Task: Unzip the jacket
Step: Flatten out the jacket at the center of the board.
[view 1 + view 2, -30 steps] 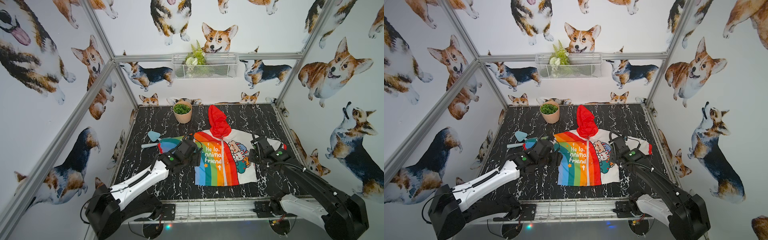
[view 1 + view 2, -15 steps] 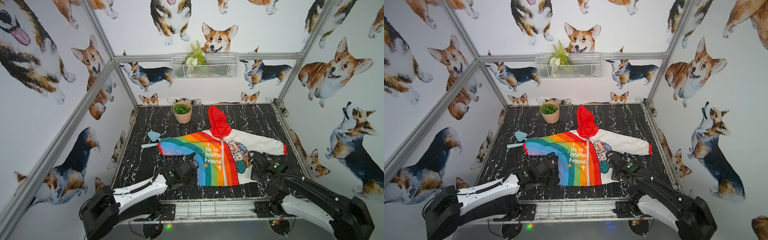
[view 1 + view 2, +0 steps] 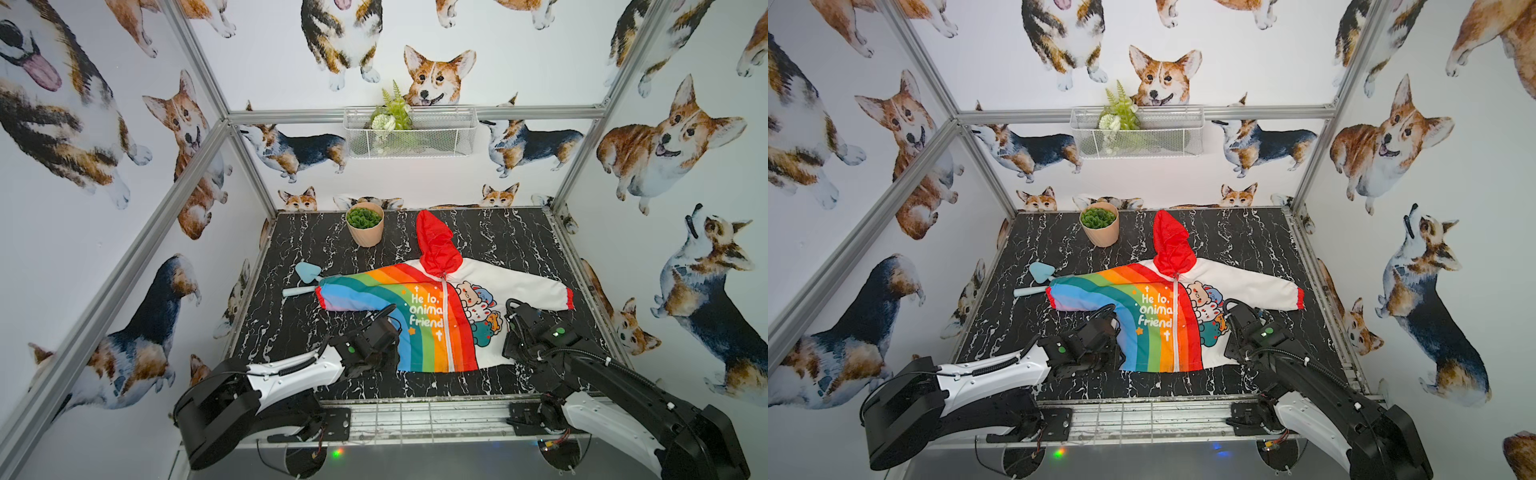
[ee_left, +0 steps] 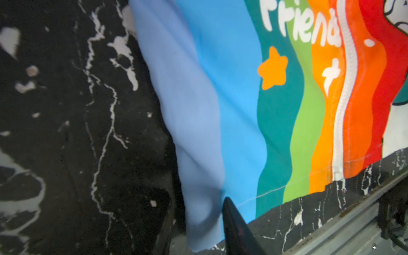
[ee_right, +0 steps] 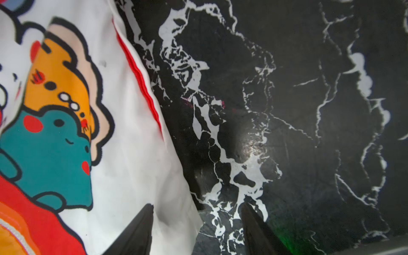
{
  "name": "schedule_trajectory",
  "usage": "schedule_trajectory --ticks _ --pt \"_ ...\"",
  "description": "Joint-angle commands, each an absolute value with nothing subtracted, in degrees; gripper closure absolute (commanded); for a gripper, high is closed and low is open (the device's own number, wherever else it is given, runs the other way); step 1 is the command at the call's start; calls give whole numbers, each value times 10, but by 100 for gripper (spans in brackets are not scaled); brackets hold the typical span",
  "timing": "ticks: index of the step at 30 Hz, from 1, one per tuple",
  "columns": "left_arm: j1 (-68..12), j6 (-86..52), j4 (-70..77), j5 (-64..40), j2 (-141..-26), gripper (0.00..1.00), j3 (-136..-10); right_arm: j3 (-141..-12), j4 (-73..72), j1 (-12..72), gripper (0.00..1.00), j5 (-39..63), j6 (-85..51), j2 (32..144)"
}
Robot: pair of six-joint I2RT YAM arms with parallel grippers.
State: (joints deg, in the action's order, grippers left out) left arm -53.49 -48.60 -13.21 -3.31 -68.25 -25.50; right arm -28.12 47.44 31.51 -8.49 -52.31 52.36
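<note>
black marbled table (image 3: 498, 232) under both grippers. the jacket (image 3: 386, 291) lies flat on it, front up, spread between the two grippers. rainbow half is toward the left gripper (image 4: 198, 223), white cartoon half toward the right gripper (image 5: 198, 220). sleeves are out sideways, and the red hood (image 3: 438, 245) points away from both grippers.

left gripper is low at the jacket's light-blue bottom corner. in the left wrist view that corner sits between a dark finger (image 4: 234, 229) and a dimmer dark shape at the fabric's other edge. cannot tell if it is clamped or only straddled.

right gripper is low at the white bottom corner, released. its fingertips (image 5: 141, 227) stand apart, one over white fabric, one over bare table. the jacket's side edge runs between them, nothing pinched.

wire basket (image 3: 409, 133) with greenery hangs on the back wall, far beyond both grippers. potted plant (image 3: 365, 226) stands well beyond the left gripper, past the rainbow sleeve. pale blue trowel (image 3: 307, 276) lies at that sleeve's cuff, beyond the left gripper and to its outer side.

white zipper (image 4: 344, 106) runs between the two grippers, zipped shut down to the hem in the left wrist view. in both top views it reaches up to the hood.
</note>
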Motion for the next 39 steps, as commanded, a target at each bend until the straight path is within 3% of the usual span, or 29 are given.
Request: schedule_trajectory --ticks 1,5,13,25,39 --pt "-535 -500 -137 -37 -684 79 -254 -285 468 314 35 -78 -524 530" --pt "-535 -501 -134 -34 -680 100 -260 -286 455 314 41 -65 -513 544" --pt "-535 -498 -149 -20 -661 100 -270 -277 403 312 51 -27 -508 584" --pt "-535 -490 -197 -2 -611 100 -301 -321 472 312 100 -56 -499 539" --pt "-534 -460 -440 27 -570 100 -451 -464 650 312 100 -97 -490 494"
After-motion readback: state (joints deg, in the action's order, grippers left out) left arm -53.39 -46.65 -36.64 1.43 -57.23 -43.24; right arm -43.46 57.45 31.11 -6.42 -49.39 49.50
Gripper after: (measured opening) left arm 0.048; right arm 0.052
